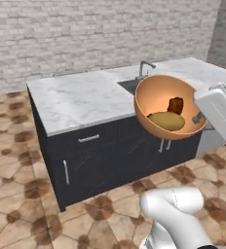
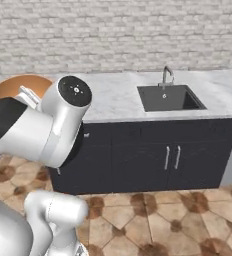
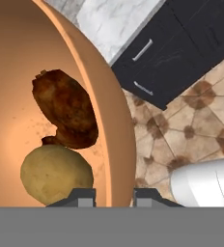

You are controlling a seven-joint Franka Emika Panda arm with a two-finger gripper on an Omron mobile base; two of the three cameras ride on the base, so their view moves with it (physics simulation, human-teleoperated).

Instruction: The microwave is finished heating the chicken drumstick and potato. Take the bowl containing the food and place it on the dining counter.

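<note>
1. Claw (image 3: 114, 197) is clamped on the rim of the bowl (image 1: 159, 104), one finger inside the wall, one outside; a rim pinch is the only hold an open round bowl offers.
2. Bowl hangs in the air in front of the dining counter (image 1: 81, 99), near the end away from the sink (image 2: 169, 98), over the floor and touching nothing below.
3. Bowl is tilted, its mouth tipped towards the left base view, likely because a grip on one side of the rim lets the rest sag.
4. Potato (image 1: 166, 121) and chicken drumstick (image 1: 175, 104) sit together against the low side of the bowl, touching each other; the tilt rolls them there.
5. Hand view looks down the bowl wall: drumstick above, potato nearest the fingers, counter edge and dark cabinet drawers (image 3: 155, 67) beyond the rim.
6. Judgement: carry phase, placing not yet done; bowl has to get over the marble and level out before release, or the food could slide out.
</note>
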